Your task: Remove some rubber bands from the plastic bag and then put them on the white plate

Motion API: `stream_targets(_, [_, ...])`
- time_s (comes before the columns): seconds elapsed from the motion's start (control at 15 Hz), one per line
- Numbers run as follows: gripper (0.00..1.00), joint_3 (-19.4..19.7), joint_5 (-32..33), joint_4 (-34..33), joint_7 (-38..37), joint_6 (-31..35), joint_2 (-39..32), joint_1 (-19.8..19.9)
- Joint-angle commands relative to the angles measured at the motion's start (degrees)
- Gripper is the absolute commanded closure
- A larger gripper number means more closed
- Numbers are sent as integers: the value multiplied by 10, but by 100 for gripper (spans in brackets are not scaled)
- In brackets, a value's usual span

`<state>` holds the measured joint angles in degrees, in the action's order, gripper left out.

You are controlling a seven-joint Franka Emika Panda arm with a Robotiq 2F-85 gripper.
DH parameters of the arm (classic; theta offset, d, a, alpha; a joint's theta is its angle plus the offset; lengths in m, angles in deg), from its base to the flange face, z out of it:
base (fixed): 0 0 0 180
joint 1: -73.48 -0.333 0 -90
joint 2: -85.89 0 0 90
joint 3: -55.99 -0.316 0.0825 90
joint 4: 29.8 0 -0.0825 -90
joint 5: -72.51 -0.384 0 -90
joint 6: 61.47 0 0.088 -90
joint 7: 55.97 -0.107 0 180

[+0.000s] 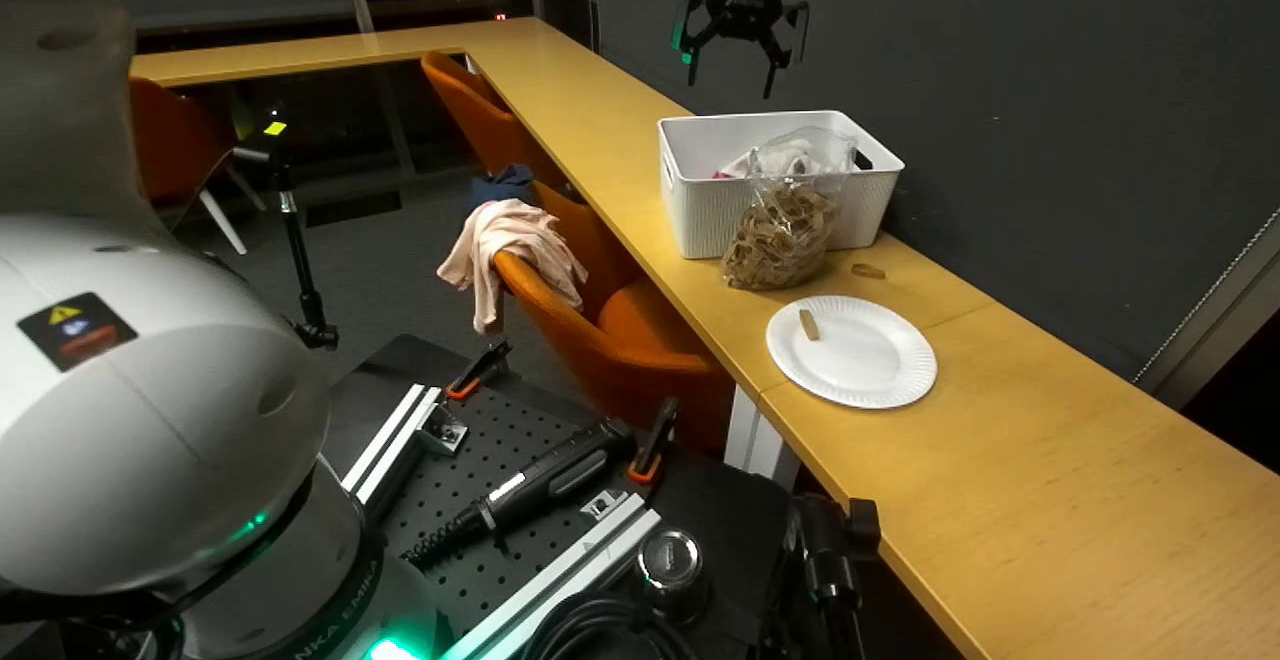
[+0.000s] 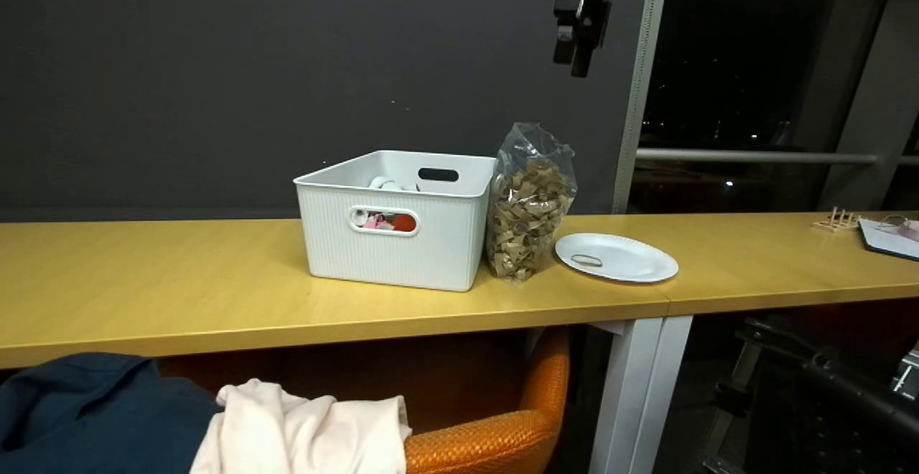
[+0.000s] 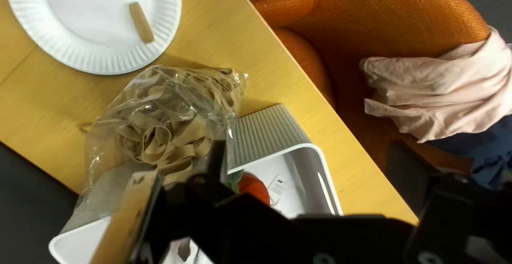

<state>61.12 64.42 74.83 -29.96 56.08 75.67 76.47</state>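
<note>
Hanging at the top of the frame in an exterior view, the gripper point(image 1: 731, 82) is seen spread wide, with nothing held. Right of centre, the plastic bag point(image 1: 790, 202), filled with rubber bands point(image 1: 780, 248), is found beside the white bin point(image 1: 703, 218). 1 rubber band point(image 1: 809, 325) is noted on the left of the white plate point(image 1: 870, 360); 1 loose band point(image 1: 868, 270) is recorded on the table point(image 1: 1060, 410).

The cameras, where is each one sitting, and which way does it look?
An exterior view: high beside the robot's arm, looking down along the table; arm and open hand show.
An exterior view: in front of the table, looking past a chair at the wall; hand shows up top.
Wrist view: sits by the hand, looking down at the bag and plate; blurry hand parts show.
Both exterior views share the bag, plate and bin.
</note>
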Motion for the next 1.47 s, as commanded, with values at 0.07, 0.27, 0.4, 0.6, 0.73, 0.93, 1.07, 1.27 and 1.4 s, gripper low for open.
stream_targets(0.07, [0,-9,15,-59,-43,-32,-50,16])
stream_targets(0.27, [0,-13,0,-66,-37,-40,-69,27])
stream_targets(0.4, [0,-15,5,-45,-35,-18,-61,27])
stream_targets(0.6, [0,-17,-4,-82,-27,-48,-86,35])
stream_targets(0.73, [0,-13,-12,-133,-12,-71,-119,51])
stream_targets(0.93, [0,-10,3,-222,12,-104,-179,77])
stream_targets(1.07, [0,-20,-2,-281,48,-132,-226,98])
stream_targets(1.27, [0,-31,7,-341,68,-129,-285,110])
stream_targets(1.4, [0,-33,20,-361,57,-117,-312,103])
